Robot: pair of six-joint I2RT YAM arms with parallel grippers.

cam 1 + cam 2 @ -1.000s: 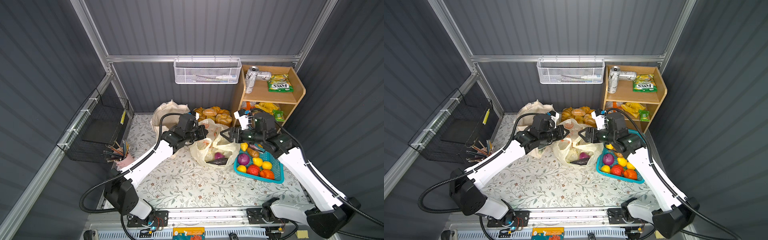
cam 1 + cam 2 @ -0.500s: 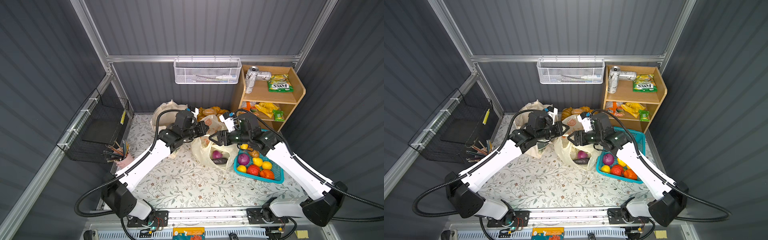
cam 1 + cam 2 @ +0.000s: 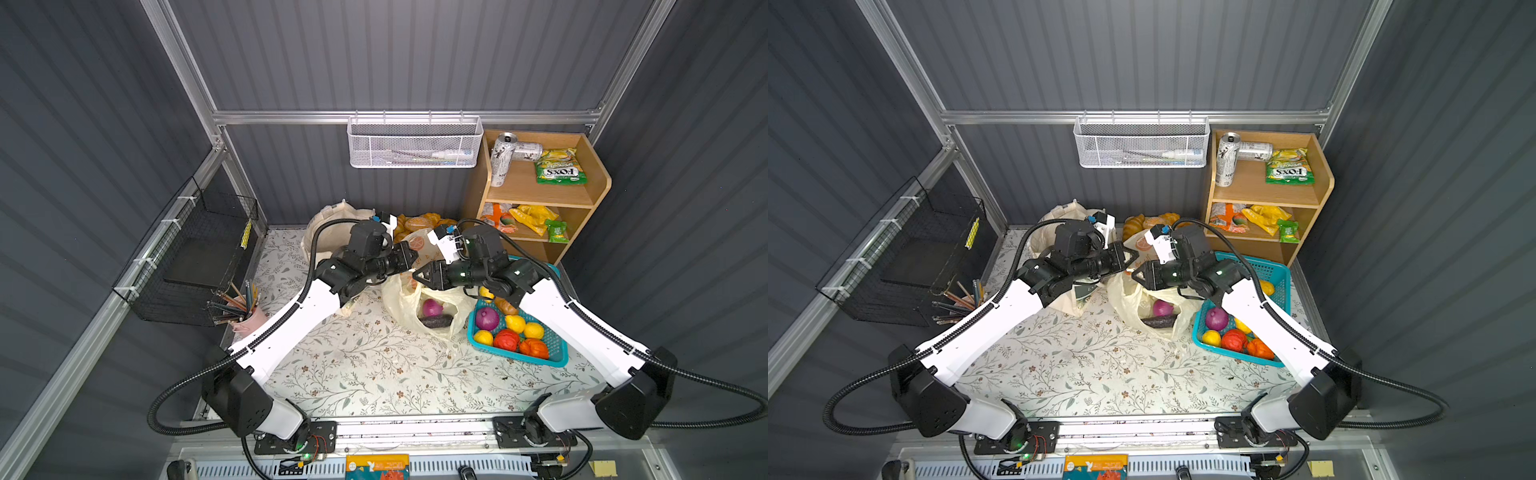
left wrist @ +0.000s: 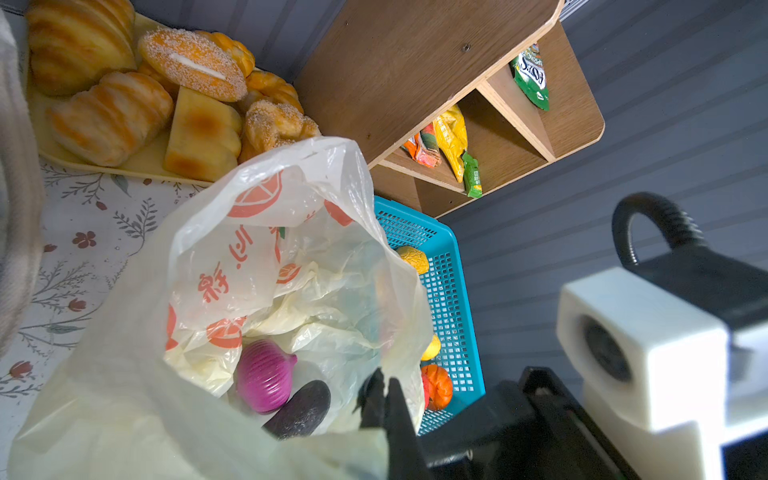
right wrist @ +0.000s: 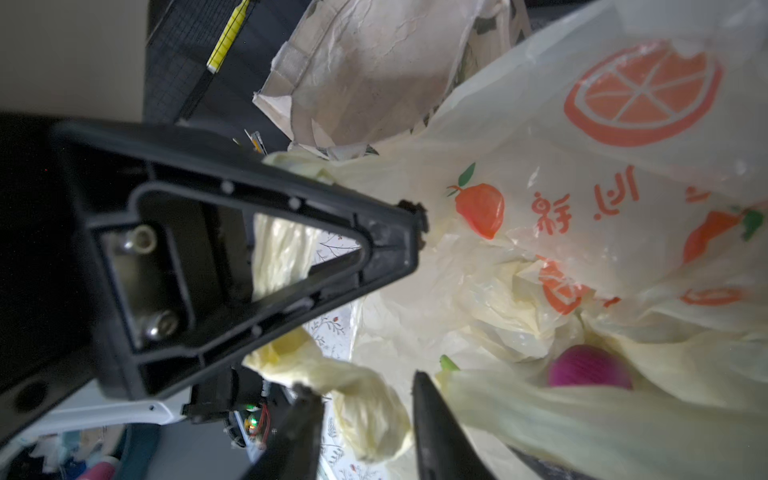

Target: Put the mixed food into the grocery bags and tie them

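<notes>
The cream-yellow plastic grocery bag (image 3: 405,299) (image 3: 1125,299) stands mid-table with its mouth pulled open. Inside lie a purple onion (image 3: 432,308) (image 4: 266,376) and a dark eggplant (image 3: 436,321) (image 4: 301,409). My left gripper (image 3: 413,259) (image 4: 380,382) is shut on one bag handle above the mouth. Tip to tip with it, my right gripper (image 3: 417,276) (image 5: 361,384) has its jaws apart, a twisted bag handle (image 5: 365,407) lying between them. The beige canvas tote (image 3: 328,224) (image 5: 365,70) slumps behind the left arm.
A turquoise basket (image 3: 559,353) of toy produce sits right of the bag, under the right arm. A tray of bread (image 3: 419,222) lies at the back, with a wooden shelf (image 3: 540,195) of packets and a can beside it. A pencil cup (image 3: 249,316) and wire rack (image 3: 199,257) stand at left.
The right gripper has come in toward the left one above the bag. The right jaws have narrowed from wide open around the handle. The left stays shut on its handle.
</notes>
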